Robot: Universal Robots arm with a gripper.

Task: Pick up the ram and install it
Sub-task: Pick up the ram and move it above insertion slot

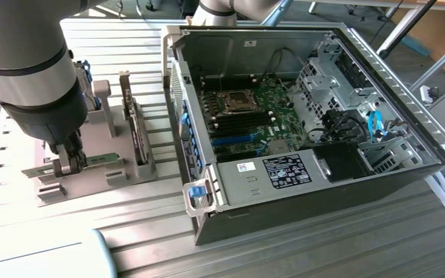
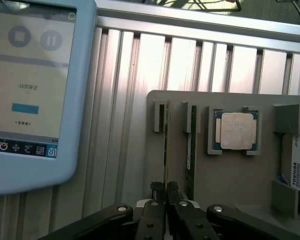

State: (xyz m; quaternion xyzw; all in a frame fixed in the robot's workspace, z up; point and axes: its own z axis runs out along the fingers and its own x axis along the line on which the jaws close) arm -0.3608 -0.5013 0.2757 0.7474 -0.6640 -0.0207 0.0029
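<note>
The ram (image 2: 165, 145), a thin green memory stick, is lifted out of its slot in your grey plastic holder (image 2: 225, 185). The jaws of the gripper (image 2: 165, 189) are pinched narrow on about its middle, so you are past the pick-up. It is already free of the slot, clear of the second green stick (image 2: 191, 145) just beside it. The open dark metal computer case (image 1: 230, 52) sits well apart.
</note>
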